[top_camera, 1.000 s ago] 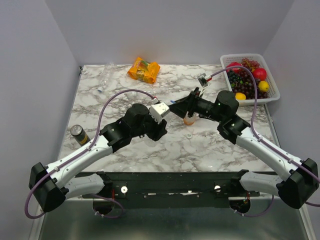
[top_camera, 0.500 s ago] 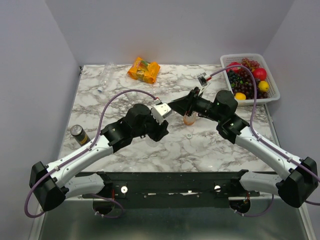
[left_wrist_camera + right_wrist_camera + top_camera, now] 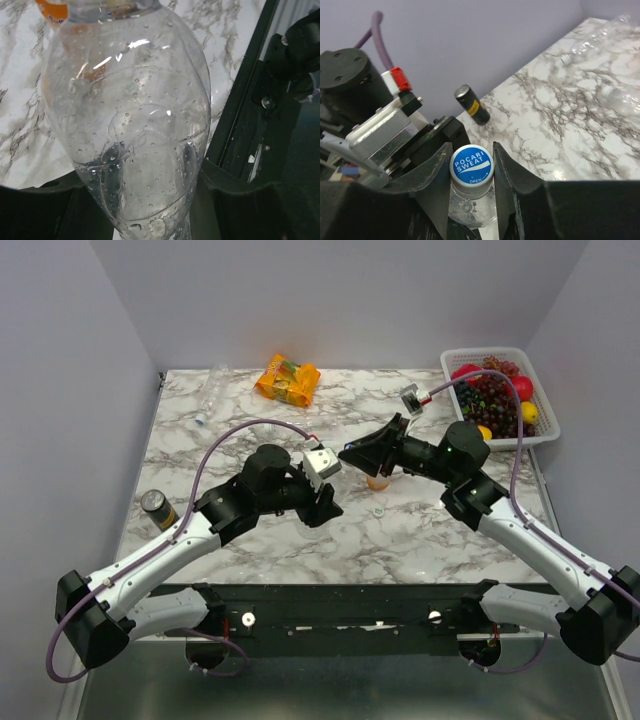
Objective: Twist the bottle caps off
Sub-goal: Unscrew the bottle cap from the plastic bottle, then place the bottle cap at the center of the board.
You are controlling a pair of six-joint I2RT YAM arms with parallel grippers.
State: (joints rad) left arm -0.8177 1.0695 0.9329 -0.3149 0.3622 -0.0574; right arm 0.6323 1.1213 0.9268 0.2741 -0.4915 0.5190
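Note:
My left gripper (image 3: 145, 212) is shut on the lower body of a clear, colourless bottle (image 3: 130, 110) with droplets inside, held above the table. Its blue cap (image 3: 471, 165), printed POCARI SWEAT, sits between the fingers of my right gripper (image 3: 470, 149), which is shut on it from both sides. In the top view the two grippers meet over the table's middle, left gripper (image 3: 323, 495) facing right gripper (image 3: 352, 453). An orange bottle (image 3: 378, 480) stands just behind them, and a small white cap (image 3: 378, 510) lies loose on the marble. Another clear bottle (image 3: 205, 400) lies at the back left.
An orange snack packet (image 3: 287, 378) lies at the back centre. A white basket (image 3: 545, 430) of fruit sits at the back right. A dark can (image 3: 158, 508) stands near the left edge. Grey walls enclose the marble table (image 3: 300, 540) on three sides.
My right gripper has closed from open onto the blue cap. Both arms shifted slightly, the right wrist drawing to the right; the left gripper kept its hold on the bottle.

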